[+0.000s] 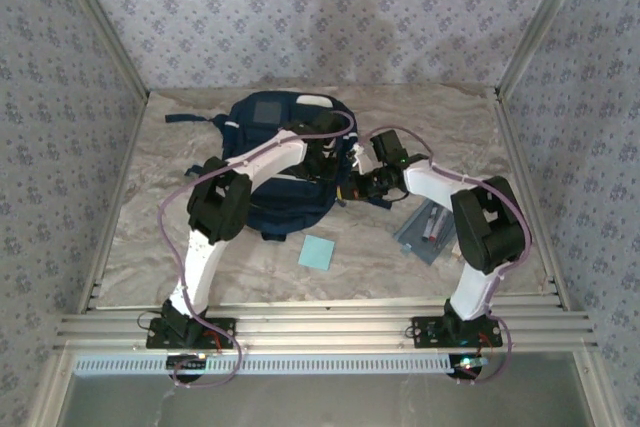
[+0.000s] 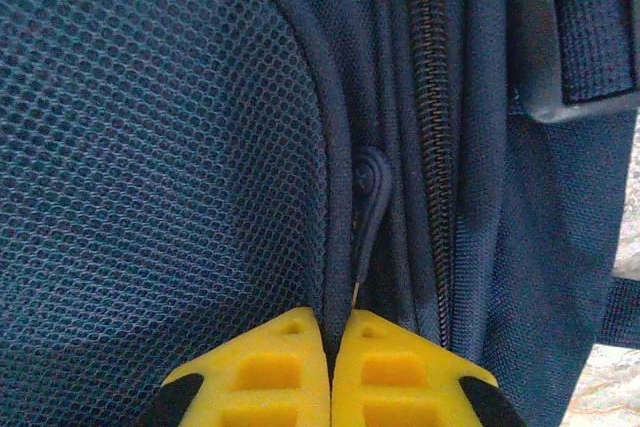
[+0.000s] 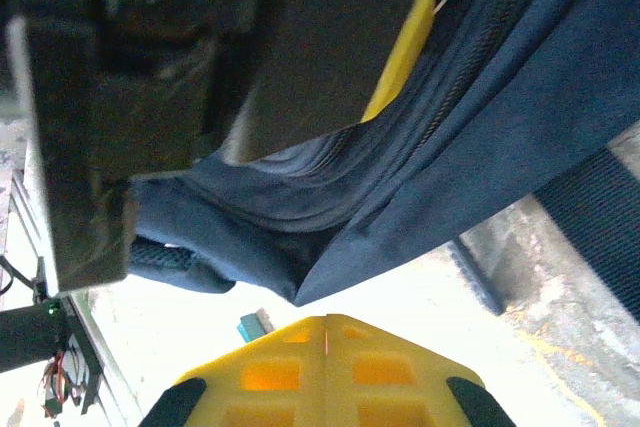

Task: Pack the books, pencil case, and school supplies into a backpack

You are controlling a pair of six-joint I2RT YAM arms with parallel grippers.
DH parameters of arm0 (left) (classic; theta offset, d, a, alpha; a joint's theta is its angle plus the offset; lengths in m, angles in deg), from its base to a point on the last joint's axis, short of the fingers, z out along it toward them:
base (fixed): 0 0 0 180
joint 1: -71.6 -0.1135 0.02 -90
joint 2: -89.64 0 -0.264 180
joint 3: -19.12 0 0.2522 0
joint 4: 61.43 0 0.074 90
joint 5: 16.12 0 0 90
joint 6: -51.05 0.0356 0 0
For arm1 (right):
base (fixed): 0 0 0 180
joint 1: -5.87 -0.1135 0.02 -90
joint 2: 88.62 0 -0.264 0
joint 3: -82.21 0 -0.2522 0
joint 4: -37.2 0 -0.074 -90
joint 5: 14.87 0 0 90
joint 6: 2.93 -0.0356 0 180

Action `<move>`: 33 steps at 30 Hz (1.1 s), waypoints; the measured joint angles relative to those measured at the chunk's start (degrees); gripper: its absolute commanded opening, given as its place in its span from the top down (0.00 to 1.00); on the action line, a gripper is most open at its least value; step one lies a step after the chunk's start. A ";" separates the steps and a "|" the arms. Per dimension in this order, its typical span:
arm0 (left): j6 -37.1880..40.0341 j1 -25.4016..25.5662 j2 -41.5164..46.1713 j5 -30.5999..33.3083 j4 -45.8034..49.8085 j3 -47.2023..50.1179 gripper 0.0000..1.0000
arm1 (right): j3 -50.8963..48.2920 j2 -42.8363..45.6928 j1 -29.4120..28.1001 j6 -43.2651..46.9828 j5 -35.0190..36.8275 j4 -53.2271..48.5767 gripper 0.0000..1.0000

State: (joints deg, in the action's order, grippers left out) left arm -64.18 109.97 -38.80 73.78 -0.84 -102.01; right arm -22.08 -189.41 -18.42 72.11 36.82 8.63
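Note:
The navy backpack (image 1: 265, 127) lies flat at the middle left of the table. My left gripper (image 1: 333, 162) is over its right side. Its yellow fingers (image 2: 270, 367) are shut on a dark piped seam of the backpack (image 2: 150, 147), next to a cord pull (image 2: 365, 197) and a closed zipper (image 2: 432, 147). My right gripper (image 1: 352, 187) is at the bag's right edge, shut, with a corner of the backpack's fabric (image 3: 480, 127) hanging just above its tips (image 3: 325, 319), apart from them. The pencil case (image 1: 428, 230) and the light-blue pad (image 1: 317, 252) lie on the table. The books are out of view.
A grey buckle and strap (image 2: 575, 37) sit right of the zipper. Dark straps (image 1: 190, 117) trail off the bag's left side. Patterned walls enclose the marble-look table (image 1: 150, 237) on three sides, and a metal rail (image 1: 320, 322) runs along the front.

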 measured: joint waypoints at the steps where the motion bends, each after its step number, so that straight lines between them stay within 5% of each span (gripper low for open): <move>1: -0.35 0.02 0.00 0.07 -0.04 -0.17 1.00 | -0.37 0.42 -0.26 -0.04 0.00 0.00 1.00; 10: -3.34 -0.66 -0.31 -1.14 -2.75 -0.79 1.00 | -2.80 2.21 -2.89 -0.39 2.54 -0.63 0.99; 14: -3.34 -1.25 -0.11 -2.71 -2.95 -0.79 1.00 | -2.69 2.82 -1.86 3.43 7.72 -2.86 0.67; 18: -3.32 -1.66 1.38 -3.74 -3.13 -0.04 1.00 | -2.60 2.89 -0.94 8.68 10.62 -3.39 0.52; 33: -3.32 -2.27 2.01 -5.49 -3.08 -0.04 1.00 | 2.21 -5.05 -3.19 18.91 14.97 -1.40 0.50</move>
State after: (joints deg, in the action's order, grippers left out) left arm -67.50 107.70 -36.79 68.29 -3.93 -102.05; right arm -19.87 -194.46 -21.61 91.02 51.80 7.23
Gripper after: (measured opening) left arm 0.056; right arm 0.493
